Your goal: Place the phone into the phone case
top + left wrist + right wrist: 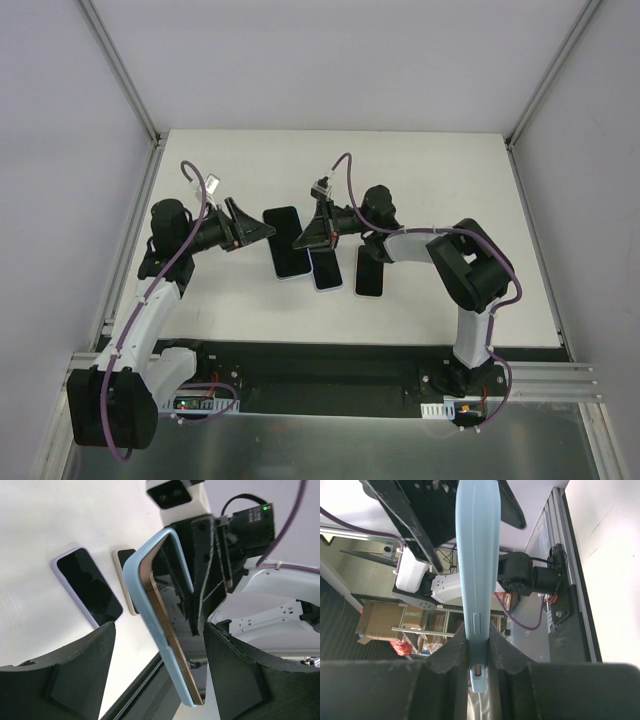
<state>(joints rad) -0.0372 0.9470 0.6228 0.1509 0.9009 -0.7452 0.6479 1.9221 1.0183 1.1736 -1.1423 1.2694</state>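
Phone [283,243] is sitting in the light-blue phone case [477,555], and the pair is up off the table [450,180], just left of the lavender phone [323,270] that lies flat on the white surface. The right gripper [479,645] has it: from the right wrist camera you're looking straight down the thin blue edge of the case, and both black fingers are clamped tight against it near one end. From overhead the dark screen faces up at the camera. In the left wrist view the case rim wraps the glass and a bronze strip of the phone's side shows along it, so honestly can't tell if it's snapped all the way in or just mostly seated. The left gripper [262,230] is farther left of the lavender phone than the cased one is, pointing toward it, with its jaws spread wide and nothing in them. In its own camera the near end of the case shows in the gap between the two fingers [75,670], with space on both sides. Just right of the lavender phone there's another black phone [369,270] lying flat, with a pale edge in the left wrist shot, half hidden behind the held case.
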